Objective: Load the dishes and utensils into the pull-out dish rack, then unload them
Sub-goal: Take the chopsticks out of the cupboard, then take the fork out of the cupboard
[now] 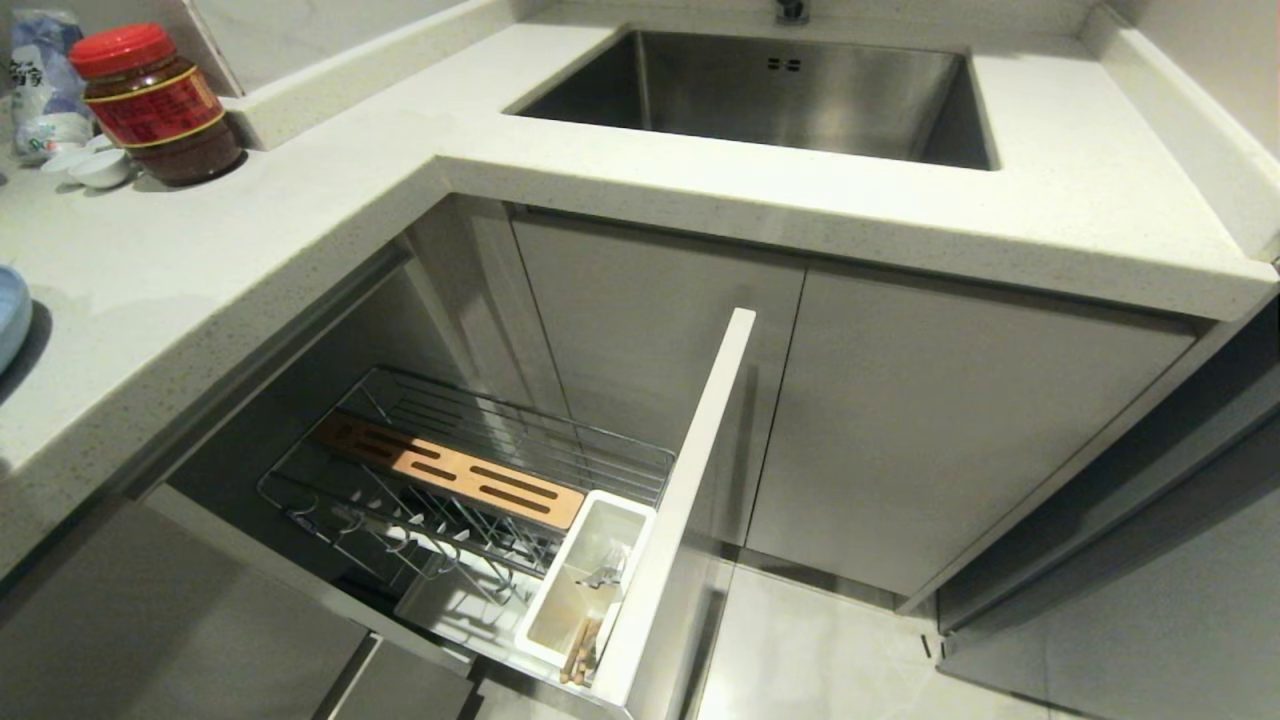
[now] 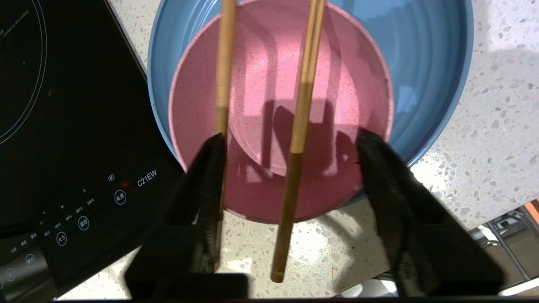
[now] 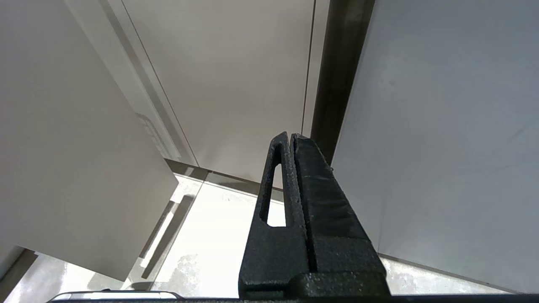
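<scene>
The chopsticks (image 2: 297,126) lie across the pink bowl (image 2: 269,105), which sits nested in the light-blue plate (image 2: 425,75) on the speckled countertop (image 2: 484,139) just beside a black induction hob (image 2: 71,126); one stick rests against the inner face of a finger, the other lies in the gap between the fingers, its near end overhanging the bowl's rim onto the counter. The left gripper (image 2: 290,147) hovers over them with its jaws spread apart and nothing clamped. The sticks look light, stiff and smooth, so they would likely roll or scissor apart if pinched off-centre; a hold near their middle with both gathered side by side seems soundest. The bowl looks matte and light, best taken by its rim, while the plate beneath is broader and shallower, and its edge would probably be the only purchase. In the head view only a sliver of the plate shows at the left border, and the pull-out dish rack (image 1: 480,470) stands drawn out below the counter, its wire prongs holding no dishes; the white utensil bin (image 1: 590,580) still holds a fork (image 1: 605,575) and what look like wooden sticks at its near end. Unloading therefore appears well along but unfinished. The right gripper (image 3: 290,185) hangs parked beside the cabinet fronts, its fingers pressed together on nothing.
</scene>
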Tool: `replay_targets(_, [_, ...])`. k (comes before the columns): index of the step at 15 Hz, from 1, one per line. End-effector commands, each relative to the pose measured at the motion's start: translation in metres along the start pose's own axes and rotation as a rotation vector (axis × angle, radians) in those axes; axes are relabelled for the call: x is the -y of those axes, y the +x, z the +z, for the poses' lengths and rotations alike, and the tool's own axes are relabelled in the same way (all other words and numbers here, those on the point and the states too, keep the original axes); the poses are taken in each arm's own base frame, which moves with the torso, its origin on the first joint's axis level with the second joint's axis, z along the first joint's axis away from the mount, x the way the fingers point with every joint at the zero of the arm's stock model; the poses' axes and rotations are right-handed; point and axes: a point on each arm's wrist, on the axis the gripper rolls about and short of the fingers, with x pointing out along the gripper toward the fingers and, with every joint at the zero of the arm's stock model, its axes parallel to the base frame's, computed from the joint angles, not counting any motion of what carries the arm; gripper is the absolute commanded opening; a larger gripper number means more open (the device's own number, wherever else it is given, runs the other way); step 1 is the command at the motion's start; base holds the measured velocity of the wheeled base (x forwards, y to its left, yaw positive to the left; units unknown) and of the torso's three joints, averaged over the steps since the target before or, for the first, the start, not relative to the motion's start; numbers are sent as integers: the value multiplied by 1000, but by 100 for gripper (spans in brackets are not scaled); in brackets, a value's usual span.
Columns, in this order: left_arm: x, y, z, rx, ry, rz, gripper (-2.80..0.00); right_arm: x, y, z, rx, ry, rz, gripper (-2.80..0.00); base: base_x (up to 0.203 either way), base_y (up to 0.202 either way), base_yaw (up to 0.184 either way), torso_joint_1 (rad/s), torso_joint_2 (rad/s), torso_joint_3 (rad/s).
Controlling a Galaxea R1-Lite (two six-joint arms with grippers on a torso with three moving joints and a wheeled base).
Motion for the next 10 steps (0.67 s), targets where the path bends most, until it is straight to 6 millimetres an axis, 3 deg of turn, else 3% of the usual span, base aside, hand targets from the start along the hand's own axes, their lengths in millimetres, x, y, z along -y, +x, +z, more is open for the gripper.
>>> replay_targets(1, [-2,-2,0,13,-12,2,0,0,1,-7,-24,0,0,-280,0,0,0,0,0,0])
replay_targets(6, [-10,-19,14,200,-151,-58,0,0,1,-7,-24,0,0,-280,0,0,0,0,0,0])
replay_targets(7, [-14,-26,16,250,-188,-74,-280,0,1,-7,-26,0,0,-280,0,0,0,0,0,0])
replay_targets(10, [-23,-44,23,390,-294,-146,-280,0,1,-7,-25,0,0,-280,0,0,0,0,0,0])
